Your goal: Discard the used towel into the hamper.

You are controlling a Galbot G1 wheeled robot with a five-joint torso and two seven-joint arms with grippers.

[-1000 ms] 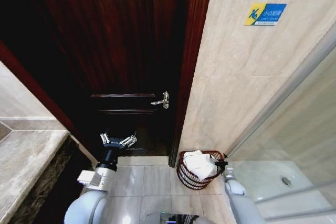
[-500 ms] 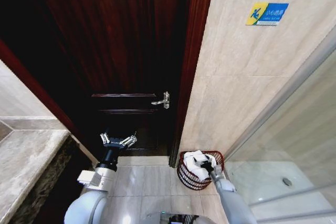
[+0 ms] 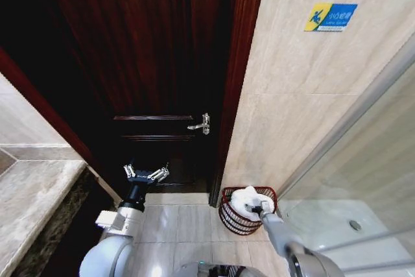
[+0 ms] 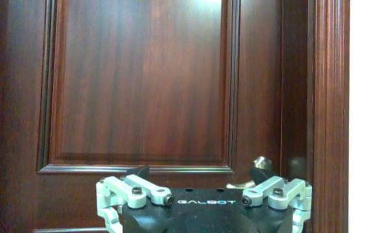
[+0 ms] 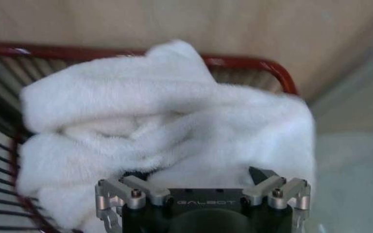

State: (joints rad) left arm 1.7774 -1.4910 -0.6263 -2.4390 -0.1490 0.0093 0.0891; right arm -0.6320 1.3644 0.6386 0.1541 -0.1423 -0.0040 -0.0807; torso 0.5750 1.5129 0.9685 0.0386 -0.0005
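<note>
The hamper [image 3: 235,217] is a small dark red wire basket on the floor by the door frame, against the tiled wall. A crumpled white towel [image 3: 246,198] lies inside it. My right gripper [image 3: 261,208] reaches over the hamper's opening. In the right wrist view the towel [image 5: 173,116] bulges above the hamper's red rim [image 5: 238,63], and my right gripper [image 5: 199,174] is open, its fingertips resting against the cloth. My left gripper [image 3: 146,174] hangs open in front of the door, away from the hamper; in the left wrist view my left gripper [image 4: 199,172] faces the door panel.
A dark wooden door [image 3: 149,63] with a metal handle [image 3: 200,124] fills the back. The beige tiled wall [image 3: 292,108] stands right of it, then a glass shower partition [image 3: 363,160]. A marble counter [image 3: 32,192] is at the left. Tiled floor [image 3: 181,222] lies between.
My right arm has swung left, from the hamper's right rim to over its opening. The towel looks more bunched up. The left arm has not moved.
</note>
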